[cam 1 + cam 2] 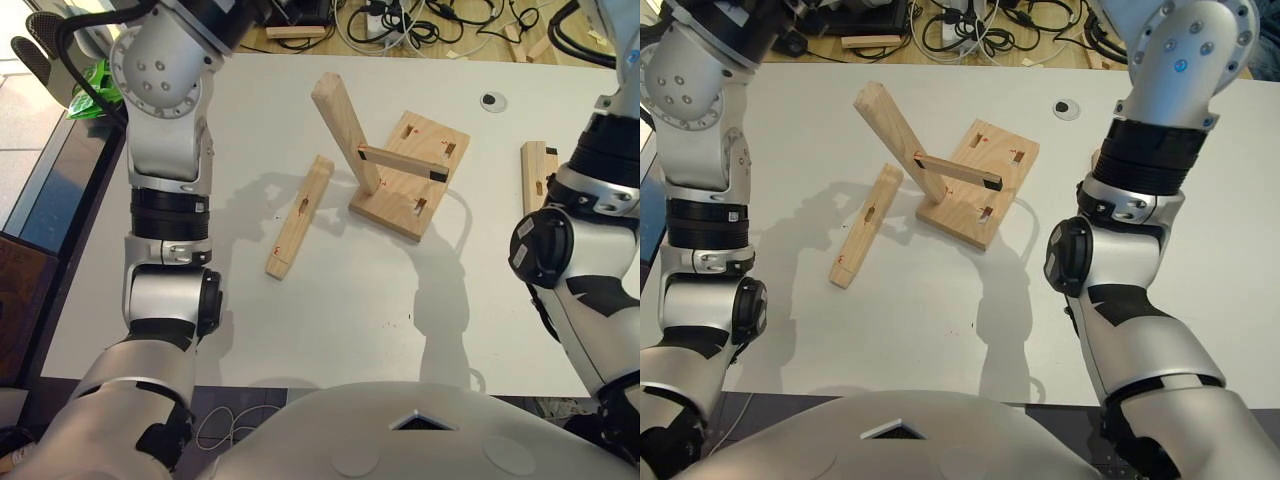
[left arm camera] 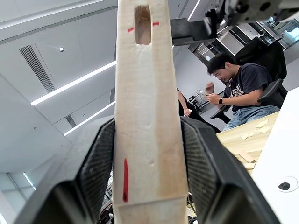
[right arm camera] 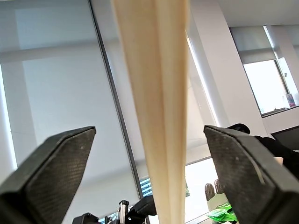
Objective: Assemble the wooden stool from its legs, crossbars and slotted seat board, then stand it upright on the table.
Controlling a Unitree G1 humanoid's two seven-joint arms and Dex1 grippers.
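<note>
Two spare legs lie flat on the table [image 1: 330, 330]. The loose leg [image 1: 298, 217] is nearest, just left of the seat board [image 1: 395, 200]. The side leg [image 1: 533, 178] lies close beside the right forearm, where a lowering elbow could sweep it toward the edge. Farther in, the seat board rests slots-up with a standing leg [image 1: 345, 120] leaning out of one slot. A crossbar [image 1: 400, 162] pokes from that leg over the board, its other end free. The lean suggests the joint is not fully seated, so a knock would likely lever the leg out or drag the board askew. Beyond and above, both arms are lifted. The left gripper [image 2: 148, 140] is clamped on the raised leg [image 2: 145, 93], pads pressed to two opposite faces. The right gripper [image 3: 149, 140] has its fingers spread wide around a wooden piece [image 3: 156, 70], with clear gaps on either side. It is probably that same leg, though I cannot be sure. The worst case is that the left lets go before the right has closed, and the leg drops onto the half-built stool. An off-centre pinch on an edge could also let it twist.
</note>
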